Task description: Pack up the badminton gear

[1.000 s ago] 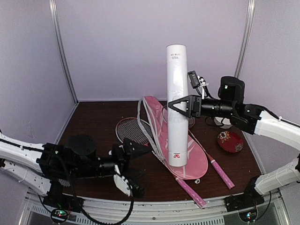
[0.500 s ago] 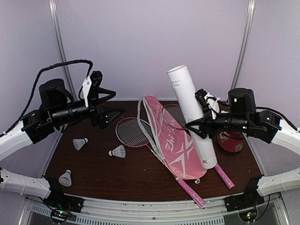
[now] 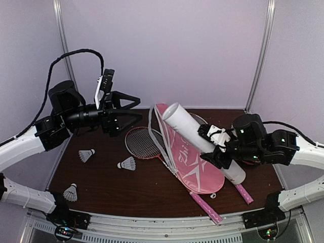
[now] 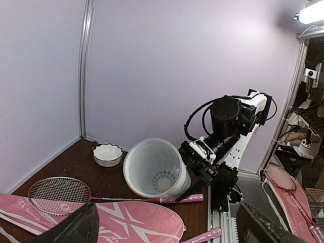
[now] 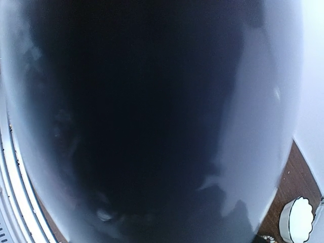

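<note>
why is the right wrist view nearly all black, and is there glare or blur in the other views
Right wrist: the long white tube fills the frame close to the lens, shaded and blurred; only a white dish shows at the corner. Left wrist: a lamp glares top right, own fingers soft and dark at the bottom. Top external: even light, sharp.

The white tube (image 5: 152,121) is filling the right wrist view as a dark blur, hiding the fingers of the right tool (image 3: 215,147). From above, it is covering most of one racquet (image 3: 242,191). The left wrist view's bottom edge is cropping the fingers of the left tool (image 4: 172,230).
</note>
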